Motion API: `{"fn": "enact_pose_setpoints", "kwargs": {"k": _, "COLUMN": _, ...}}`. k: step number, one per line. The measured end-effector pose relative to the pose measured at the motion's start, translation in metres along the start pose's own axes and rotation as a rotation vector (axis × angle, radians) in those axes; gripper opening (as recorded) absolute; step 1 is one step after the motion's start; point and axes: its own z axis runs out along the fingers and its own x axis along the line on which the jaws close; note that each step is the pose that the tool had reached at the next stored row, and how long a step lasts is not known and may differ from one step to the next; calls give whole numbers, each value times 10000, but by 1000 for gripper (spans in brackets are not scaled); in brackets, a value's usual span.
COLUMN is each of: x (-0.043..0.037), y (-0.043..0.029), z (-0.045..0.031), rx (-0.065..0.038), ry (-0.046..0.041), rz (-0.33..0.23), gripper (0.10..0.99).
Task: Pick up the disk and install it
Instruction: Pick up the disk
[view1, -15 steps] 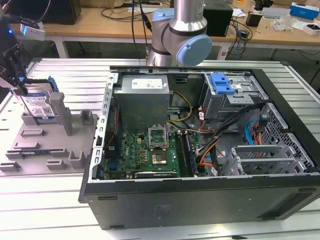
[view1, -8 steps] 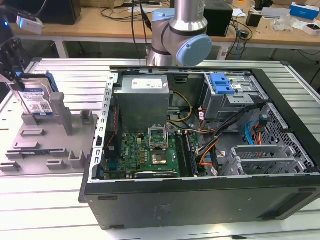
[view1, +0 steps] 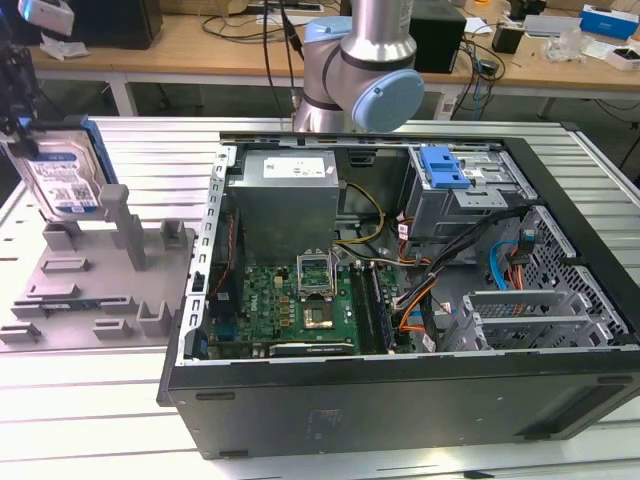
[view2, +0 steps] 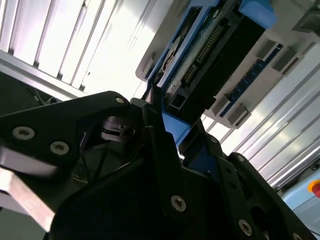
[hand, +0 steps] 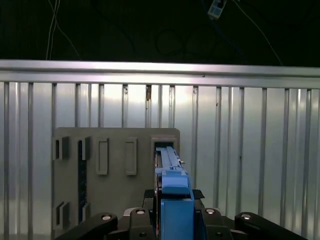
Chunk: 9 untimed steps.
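Pincer (view2: 161, 117) looms closest in both wrist views, its black fingers (view2: 160, 150) clamped shut on the blue-framed edge of the disk (view1: 62, 172). Exterior view: disk stands on edge, slightly tilted, at that view's far left, over the grey fixture (view1: 90, 285) on the slatted counter (view1: 70, 410). Contact with fixture: cannot tell. Open computer case (view1: 400, 390) lies well apart.

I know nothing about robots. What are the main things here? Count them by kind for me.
1 disk, gripped upright in the claw
1 robot arm
1 grey holder block
1 open computer case
Total: 4
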Motion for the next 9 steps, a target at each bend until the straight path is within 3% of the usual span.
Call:
{"fn": "enact_pose_setpoints", "kwargs": {"k": 1, "x": 0, "y": -6, "z": -81, "rx": -1, "ry": -2, "rz": 0, "gripper": 369}}
{"fn": "enact_pose_setpoints", "kwargs": {"k": 5, "x": 0, "y": -29, "z": -277, "rx": -2, "ry": -6, "rz": -1, "gripper": 369}}
{"fn": "enact_pose_setpoints", "kwargs": {"k": 8, "x": -1, "y": -65, "z": -517, "rx": -1, "ry": -9, "rz": 0, "gripper": 369}}
{"fn": "enact_pose_setpoints", "kwargs": {"k": 9, "x": -1, "y": -72, "z": -563, "rx": -1, "ry": -9, "rz": 0, "gripper": 369}}
